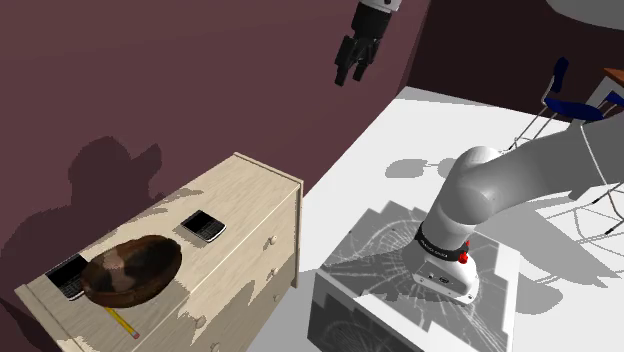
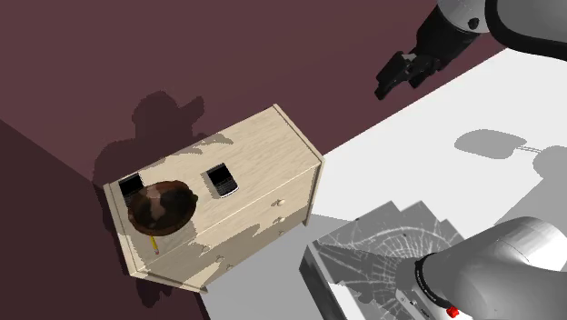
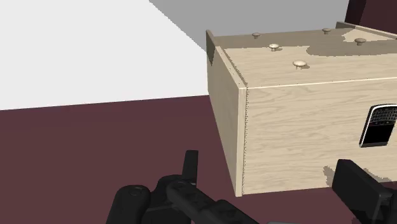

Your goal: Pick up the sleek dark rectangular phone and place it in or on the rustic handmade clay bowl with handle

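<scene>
A dark rectangular phone (image 1: 202, 225) (image 2: 221, 180) (image 3: 378, 125) with a pale rim lies flat near the middle of the light wooden dresser top (image 1: 240, 190). A second dark phone (image 1: 68, 275) (image 2: 132, 185) lies at the dresser's wall-side end, partly covered by the brown clay bowl (image 1: 130, 268) (image 2: 162, 207). My gripper (image 1: 350, 72) (image 2: 395, 77) (image 3: 277, 191) hangs open high in the air, well away from the dresser and both phones, with nothing between its fingers.
A yellow pencil (image 1: 122, 322) (image 2: 156, 245) lies by the bowl at the dresser's front edge. A dark maroon wall (image 1: 150, 80) stands behind the dresser. The stand (image 1: 400, 300) sits on the white floor, and a blue chair (image 1: 560, 95) is at the far right.
</scene>
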Motion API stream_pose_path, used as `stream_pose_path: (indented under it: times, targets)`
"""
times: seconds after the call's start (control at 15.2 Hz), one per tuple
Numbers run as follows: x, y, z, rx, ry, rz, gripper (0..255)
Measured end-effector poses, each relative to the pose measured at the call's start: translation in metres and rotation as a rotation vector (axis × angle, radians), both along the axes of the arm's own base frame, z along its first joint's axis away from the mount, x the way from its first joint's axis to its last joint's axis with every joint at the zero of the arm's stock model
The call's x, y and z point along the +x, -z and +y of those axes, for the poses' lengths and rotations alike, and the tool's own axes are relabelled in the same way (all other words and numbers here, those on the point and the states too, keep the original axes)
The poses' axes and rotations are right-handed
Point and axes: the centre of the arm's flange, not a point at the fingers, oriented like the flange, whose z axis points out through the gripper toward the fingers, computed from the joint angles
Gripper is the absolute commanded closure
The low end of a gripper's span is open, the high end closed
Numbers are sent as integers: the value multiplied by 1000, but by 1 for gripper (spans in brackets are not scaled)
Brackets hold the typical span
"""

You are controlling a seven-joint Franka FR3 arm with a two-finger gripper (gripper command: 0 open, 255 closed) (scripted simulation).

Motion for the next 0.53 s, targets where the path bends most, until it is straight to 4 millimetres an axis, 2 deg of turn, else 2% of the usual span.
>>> stream_pose_path:
  times: [0.07, 0.2, 0.53]
  targets:
    - [0, 0, 0, 0, 0, 0, 0]
    - [6, 7, 12, -3, -8, -1, 0]
    - [28, 44, 65, -17, -40, -4, 0]
